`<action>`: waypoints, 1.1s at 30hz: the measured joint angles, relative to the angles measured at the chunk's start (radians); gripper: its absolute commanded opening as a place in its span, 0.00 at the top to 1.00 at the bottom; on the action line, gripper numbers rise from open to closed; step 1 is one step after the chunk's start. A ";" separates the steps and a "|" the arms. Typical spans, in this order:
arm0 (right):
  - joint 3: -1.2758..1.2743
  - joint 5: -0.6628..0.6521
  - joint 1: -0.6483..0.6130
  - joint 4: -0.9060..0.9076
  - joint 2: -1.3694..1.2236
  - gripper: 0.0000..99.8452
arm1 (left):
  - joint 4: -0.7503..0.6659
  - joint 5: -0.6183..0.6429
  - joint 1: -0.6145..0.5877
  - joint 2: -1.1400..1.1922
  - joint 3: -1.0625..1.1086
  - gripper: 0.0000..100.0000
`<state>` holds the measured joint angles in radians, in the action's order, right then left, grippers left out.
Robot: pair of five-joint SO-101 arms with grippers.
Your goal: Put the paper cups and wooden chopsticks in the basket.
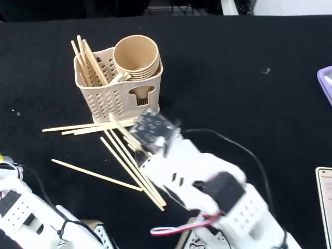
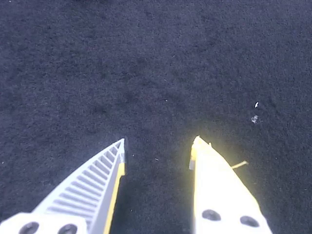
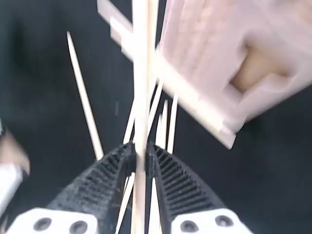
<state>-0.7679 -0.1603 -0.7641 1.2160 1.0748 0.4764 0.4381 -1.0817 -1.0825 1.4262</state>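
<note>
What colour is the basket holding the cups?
Beige, with rows of small holes in its walls; the basket shows best in the high view.

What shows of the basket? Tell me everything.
The basket looks like beige plastic, its walls pierced by rows of small holes, with a keyhole-shaped cutout in the front. It stands upright on the black table. A stack of paper cups sits in one side, and several chopsticks lean in the other. At its foot lie loose chopsticks.
</note>
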 measured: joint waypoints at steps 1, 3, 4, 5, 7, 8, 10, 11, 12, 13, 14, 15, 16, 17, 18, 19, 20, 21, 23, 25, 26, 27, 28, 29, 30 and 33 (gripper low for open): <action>0.021 0.000 0.008 -0.015 0.015 0.99 | 0.000 0.000 0.000 0.000 0.000 0.78; 0.055 0.000 0.028 -0.071 0.031 0.99 | 0.000 0.000 0.000 0.000 0.000 0.78; 0.066 0.002 0.028 -0.103 0.034 0.99 | 0.000 0.000 0.000 0.000 0.000 0.78; 0.074 0.002 0.028 -0.140 0.034 0.99 | 0.000 0.000 0.005 0.000 0.000 0.78; 0.081 0.000 0.028 -0.229 0.034 0.99 | 0.000 0.000 0.029 0.000 0.000 0.78; 0.081 0.002 0.028 -0.282 0.034 0.99 | 0.000 0.000 0.044 0.000 0.000 0.78; 0.081 0.002 0.028 -0.408 0.032 0.99 | 0.000 -0.009 0.084 0.000 0.000 0.78; 0.083 0.002 0.028 -0.482 0.025 0.99 | 0.000 -0.029 0.104 0.000 0.000 0.78; 0.083 0.002 0.028 -0.559 0.006 0.99 | 0.000 -0.054 0.127 0.000 0.000 0.78; 0.083 0.002 0.028 -0.637 -0.021 0.99 | 0.000 -0.078 0.149 0.000 0.000 0.78; 0.083 0.002 0.028 -0.715 -0.063 0.99 | 0.000 -0.101 0.172 0.000 0.000 0.78; 0.083 0.002 0.028 -0.795 -0.100 0.99 | 0.000 -0.118 0.196 0.000 0.000 0.78; 0.081 0.002 0.028 -0.872 -0.135 0.99 | 0.000 -0.140 0.221 0.000 0.000 0.78; 0.081 0.002 0.028 -0.944 -0.169 0.99 | 0.000 -0.164 0.245 0.000 0.000 0.78; 0.081 0.002 0.028 -1.016 -0.206 0.99 | 0.000 -0.181 0.267 0.000 0.002 0.78; 0.081 0.002 0.028 -1.079 -0.245 0.99 | 0.000 -0.203 0.285 0.000 0.006 0.78; 0.081 0.002 0.028 -1.140 -0.287 0.99 | 0.000 -0.218 0.299 0.000 0.014 0.78; 0.087 0.002 0.028 -1.200 -0.331 0.99 | 0.000 -0.232 0.315 0.000 0.020 0.78; 0.112 0.002 0.028 -1.310 -0.422 0.99 | 0.000 -0.255 0.344 0.000 0.026 0.78; 0.146 0.000 0.040 -1.393 -0.512 0.99 | 0.000 -0.281 0.362 0.000 0.028 0.78; 0.166 0.002 0.049 -1.418 -0.560 0.99 | 0.000 -0.292 0.370 0.000 0.028 0.78; 0.184 0.002 0.060 -1.432 -0.606 0.99 | 0.000 -0.302 0.377 0.000 0.028 0.78; 0.203 0.002 0.069 -1.439 -0.649 0.99 | 0.000 -0.308 0.385 0.000 0.028 0.78; 0.215 0.002 0.081 -1.444 -0.692 0.98 | 0.000 -0.311 0.387 0.000 0.028 0.78; 0.226 0.002 0.091 -1.444 -0.730 0.96 | 0.000 -0.313 0.385 0.000 0.028 0.78; 0.253 0.002 0.117 -1.390 -0.812 0.87 | 0.000 -0.313 0.387 0.000 0.028 0.78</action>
<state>-0.5148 -0.1588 -0.6475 -0.1741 0.2631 0.4764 0.1250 -0.6951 -1.0825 1.4538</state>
